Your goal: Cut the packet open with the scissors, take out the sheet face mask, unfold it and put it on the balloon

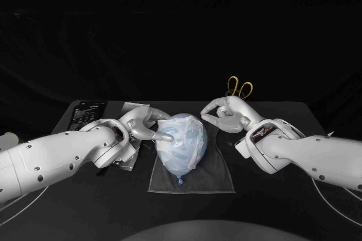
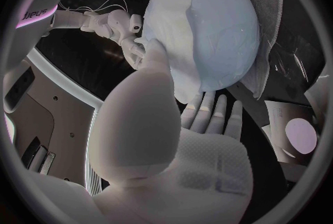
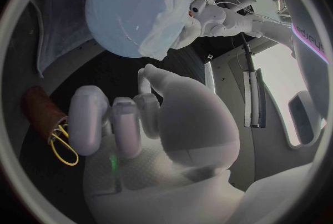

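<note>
Two flanks of the balloon (image 1: 184,147): left hand (image 1: 141,127) fingers wide, touching (right hand (image 1: 226,114) curled, empty)

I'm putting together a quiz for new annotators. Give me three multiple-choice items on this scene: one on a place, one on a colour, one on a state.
1. Where do the scissors lie?
A) at the table's far edge, beyond the right hand
B) on top of the balloon
C) under the left arm

2. What colour are the scissors' handles?
A) red
B) yellow
C) blue

3. What state is the sheet mask in?
A) sealed in a packet
B) folded flat on the table
C) spread over the balloon

Answers:
1. A, since the handle loops show just behind the right hand at the far edge.
2. B, since both loops are plainly yellow in the head view and the right wrist view.
3. C, since the pale sheet lies draped over the balloon's rounded surface.
</note>
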### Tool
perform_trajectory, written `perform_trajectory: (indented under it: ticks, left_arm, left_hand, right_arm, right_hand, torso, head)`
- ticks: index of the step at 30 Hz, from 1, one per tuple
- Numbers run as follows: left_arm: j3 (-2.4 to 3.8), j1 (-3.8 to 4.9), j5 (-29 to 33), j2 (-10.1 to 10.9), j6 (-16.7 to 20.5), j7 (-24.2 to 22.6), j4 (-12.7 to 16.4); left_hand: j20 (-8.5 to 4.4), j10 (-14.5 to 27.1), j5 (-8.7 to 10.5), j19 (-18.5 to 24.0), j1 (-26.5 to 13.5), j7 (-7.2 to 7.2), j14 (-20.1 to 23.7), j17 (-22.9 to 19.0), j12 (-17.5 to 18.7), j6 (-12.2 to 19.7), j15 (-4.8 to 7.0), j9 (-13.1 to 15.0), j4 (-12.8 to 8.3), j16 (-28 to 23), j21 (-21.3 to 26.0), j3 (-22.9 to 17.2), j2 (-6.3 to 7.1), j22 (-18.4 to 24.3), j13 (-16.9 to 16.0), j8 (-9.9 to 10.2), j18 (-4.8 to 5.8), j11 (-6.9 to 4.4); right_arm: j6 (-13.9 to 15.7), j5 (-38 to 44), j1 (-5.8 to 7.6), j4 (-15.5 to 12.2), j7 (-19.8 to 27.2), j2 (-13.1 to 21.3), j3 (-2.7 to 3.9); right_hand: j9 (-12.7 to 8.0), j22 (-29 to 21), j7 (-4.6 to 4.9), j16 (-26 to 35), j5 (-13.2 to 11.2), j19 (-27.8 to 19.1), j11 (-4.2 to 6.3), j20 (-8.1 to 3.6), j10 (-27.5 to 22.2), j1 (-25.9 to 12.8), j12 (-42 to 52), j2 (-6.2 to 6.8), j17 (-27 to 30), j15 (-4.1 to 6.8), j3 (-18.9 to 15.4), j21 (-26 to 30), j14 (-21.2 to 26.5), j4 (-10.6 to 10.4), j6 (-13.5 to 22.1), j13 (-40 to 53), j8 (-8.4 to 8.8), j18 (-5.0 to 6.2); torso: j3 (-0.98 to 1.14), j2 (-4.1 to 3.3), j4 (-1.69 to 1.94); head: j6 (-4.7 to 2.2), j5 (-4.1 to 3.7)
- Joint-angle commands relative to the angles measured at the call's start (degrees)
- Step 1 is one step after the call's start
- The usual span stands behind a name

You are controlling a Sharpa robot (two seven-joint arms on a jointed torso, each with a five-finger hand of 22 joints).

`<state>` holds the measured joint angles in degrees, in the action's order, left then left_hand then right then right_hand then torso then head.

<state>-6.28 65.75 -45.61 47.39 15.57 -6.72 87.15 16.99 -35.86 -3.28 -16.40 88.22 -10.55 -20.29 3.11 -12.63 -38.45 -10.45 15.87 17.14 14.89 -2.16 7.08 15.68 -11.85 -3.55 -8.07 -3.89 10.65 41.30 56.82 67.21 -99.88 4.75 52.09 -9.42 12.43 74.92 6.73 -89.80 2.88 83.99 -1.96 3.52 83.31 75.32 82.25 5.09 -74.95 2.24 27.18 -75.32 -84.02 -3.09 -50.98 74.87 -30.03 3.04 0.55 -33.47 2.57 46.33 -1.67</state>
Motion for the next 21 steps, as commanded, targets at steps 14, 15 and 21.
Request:
perform_trajectory:
  ticks: [14, 15, 21]
  left_arm:
    - [-0.16, -0.16, 0.1, -0.2, -0.8, 0.3, 0.2]
    - [-0.16, -0.16, 0.1, -0.2, -0.8, 0.3, 0.3]
    - [-0.16, -0.16, 0.2, -0.3, -0.8, 0.3, 0.3]
  left_hand:
    - [-0.03, -0.4, 0.24, -0.3, 0.4, -2.06, -0.3, -0.1, 0.1, -0.6, -0.12, 0.1, 0.1, -0.2, -0.1, -0.3, -0.19, 0.0, 0.0, -0.2, 0.57, 0.09]
    - [-0.03, -0.4, 0.24, -0.3, 0.4, -2.06, -0.3, -0.1, 0.1, -0.6, -0.12, 0.1, 0.1, -0.2, -0.1, -0.3, -0.19, 0.0, 0.0, -0.2, 0.57, 0.09]
    - [-0.03, -0.4, 0.24, -0.3, 0.4, -2.06, -0.3, -0.1, 0.1, -0.6, -0.12, 0.1, 0.1, -0.2, -0.1, -0.3, -0.19, 0.0, 0.0, -0.2, 0.57, 0.09]
  right_arm:
    - [-5.7, 19.0, 2.09, 1.2, -0.3, -5.4, 0.23]
    - [-6.0, 19.5, 2.11, 1.4, -0.9, -5.7, 0.23]
    - [-7.8, 22.1, 2.18, 2.7, -4.7, -7.1, 0.24]
  right_hand:
    - [-0.7, 11.2, 0.48, -0.2, -0.1, 1.1, -0.58, 0.69, -0.2, -0.5, -0.2, 1.66, -15.1, -0.79, -0.3, 0.1, -6.0, 0.6, -0.2, 7.0, 1.52, -0.19]
    - [-0.7, 11.2, 0.48, -0.2, -0.1, 1.1, -0.58, 0.69, -0.2, -0.5, -0.2, 1.66, -15.1, -0.79, -0.3, 0.1, -6.0, 0.6, -0.2, 7.0, 1.52, -0.19]
    - [-1.1, 11.2, 0.59, -0.2, -0.1, 1.2, -0.71, 0.86, -0.1, -1.4, -0.2, 2.17, -15.1, -0.92, -0.8, -0.1, -6.0, 0.2, -0.5, 7.1, 2.15, -0.21]
  torso:
    - [-0.05, -0.07, 0.08]
    - [-0.04, -0.06, 0.06]
    - [-0.05, -0.05, 0.06]
  head:
    - [-0.03, 0.37]
    - [-0.03, 0.38]
    - [0.08, 0.44]
